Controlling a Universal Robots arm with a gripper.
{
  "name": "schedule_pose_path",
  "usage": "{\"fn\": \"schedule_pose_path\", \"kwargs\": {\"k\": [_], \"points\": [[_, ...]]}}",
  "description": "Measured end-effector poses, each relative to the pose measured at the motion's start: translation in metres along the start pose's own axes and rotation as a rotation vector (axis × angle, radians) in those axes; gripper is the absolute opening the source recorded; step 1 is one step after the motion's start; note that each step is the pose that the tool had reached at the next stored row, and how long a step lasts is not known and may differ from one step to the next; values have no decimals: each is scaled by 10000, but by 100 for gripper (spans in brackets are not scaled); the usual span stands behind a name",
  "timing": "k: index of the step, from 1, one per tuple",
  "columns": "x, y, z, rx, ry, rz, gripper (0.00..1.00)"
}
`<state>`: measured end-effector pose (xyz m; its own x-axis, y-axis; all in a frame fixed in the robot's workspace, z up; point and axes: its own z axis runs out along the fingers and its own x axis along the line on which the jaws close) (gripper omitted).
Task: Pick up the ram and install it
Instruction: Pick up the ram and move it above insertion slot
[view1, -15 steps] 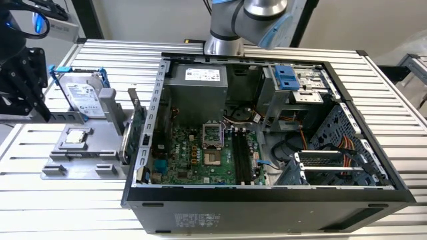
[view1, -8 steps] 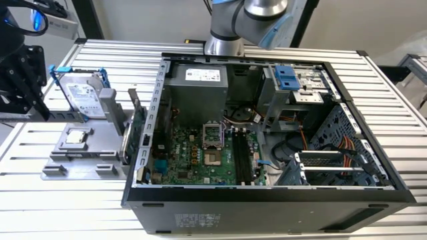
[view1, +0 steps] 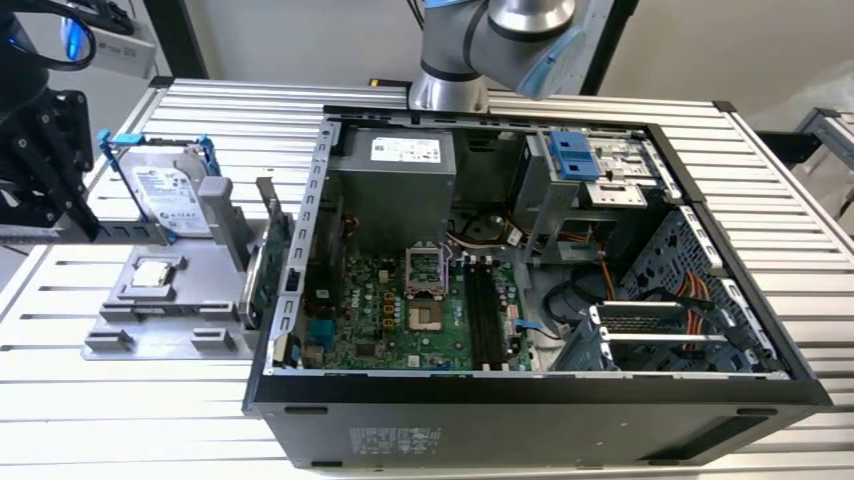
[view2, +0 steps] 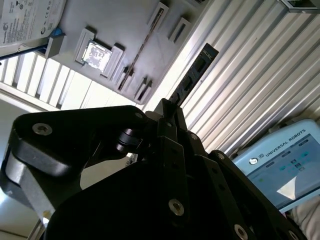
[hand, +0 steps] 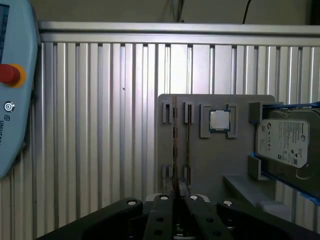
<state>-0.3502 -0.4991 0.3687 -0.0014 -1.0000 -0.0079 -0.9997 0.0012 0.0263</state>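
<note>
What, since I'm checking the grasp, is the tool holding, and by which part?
The tool holds the ram, pinched near its middle; both ends jut out.

A white printed label is carried by the hard drive (view1: 171, 195), at ten o'clock from the computer case (view1: 534, 385) in the exterior view. A white sticker (view1: 404, 149) is fixed on the power supply (view1: 394, 200) at twelve o'clock inside the case, and a pale sticker (view1: 394, 440) on the case's outer wall at six o'clock. Their fine print cannot be made out. In the second wrist view, white lettering and a round symbol are printed on the teach pendant (view2: 280, 160), and a small pale sticker is borne by the ram (view2: 192, 80).
</note>
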Motion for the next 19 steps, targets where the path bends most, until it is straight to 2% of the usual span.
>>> {"fn": "schedule_pose_path", "kwargs": {"k": [4,13,19], "points": [[0,1,-50,-1,0,2,0],[-1,5,-244,0,0,0,0],[-2,7,-256,0,-1,2,0]]}}
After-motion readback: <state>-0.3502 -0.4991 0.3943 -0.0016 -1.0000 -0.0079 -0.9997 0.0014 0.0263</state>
